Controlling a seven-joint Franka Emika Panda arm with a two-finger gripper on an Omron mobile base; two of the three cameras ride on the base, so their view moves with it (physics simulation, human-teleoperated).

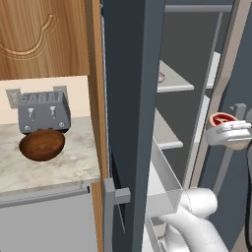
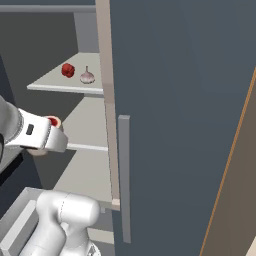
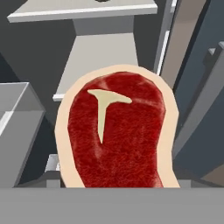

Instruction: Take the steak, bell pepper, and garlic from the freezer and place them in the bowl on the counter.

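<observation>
- The toaster (image 1: pixel 44 111) stands at the back of the worktop (image 1: pixel 74 165), against the wall.
- The bowl (image 1: pixel 42 145) sits just in front of the toaster, mid-worktop.
- The freezer (image 1: pixel 133 98) stands open right of the worktop, white shelves showing.
- The bell pepper (image 2: pixel 68 70) and the garlic (image 2: pixel 87 76) lie side by side on the upper shelf (image 2: pixel 55 82), near its front edge, the pepper on the left.
- The steak (image 3: pixel 120 135) is up off the shelves in front of the open freezer, pinched in the pincer (image 1: pixel 231 129), whose jaws are closed on the meat; the fingertips themselves are hidden.
</observation>
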